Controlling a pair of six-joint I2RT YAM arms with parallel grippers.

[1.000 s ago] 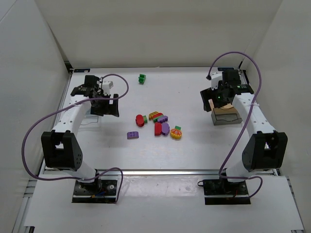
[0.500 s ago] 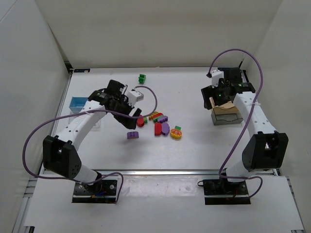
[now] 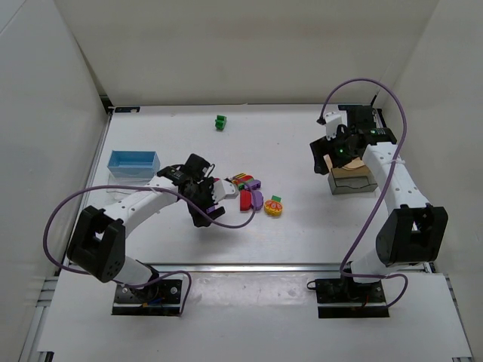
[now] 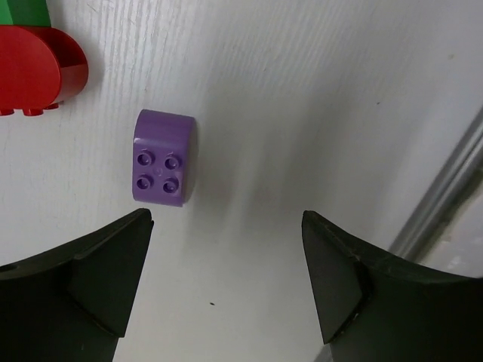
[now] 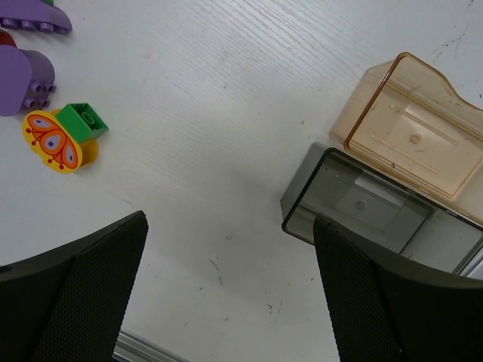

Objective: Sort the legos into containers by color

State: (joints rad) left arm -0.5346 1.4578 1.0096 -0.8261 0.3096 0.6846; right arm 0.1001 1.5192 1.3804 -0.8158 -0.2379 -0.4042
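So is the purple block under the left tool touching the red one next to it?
Apart. The left wrist view shows a strip of bare white table between the purple block and the red block.

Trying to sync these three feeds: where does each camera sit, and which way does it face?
Top external: above and behind the bases, looking down on the table; left arm and right arm show whole.
Left wrist: on the left arm, looking down at a purple lego; open left gripper at the bottom.
Right wrist: on the right arm, looking down at the amber container and dark container; open right gripper at the bottom.
Shared: top external and right wrist both show the butterfly lego.
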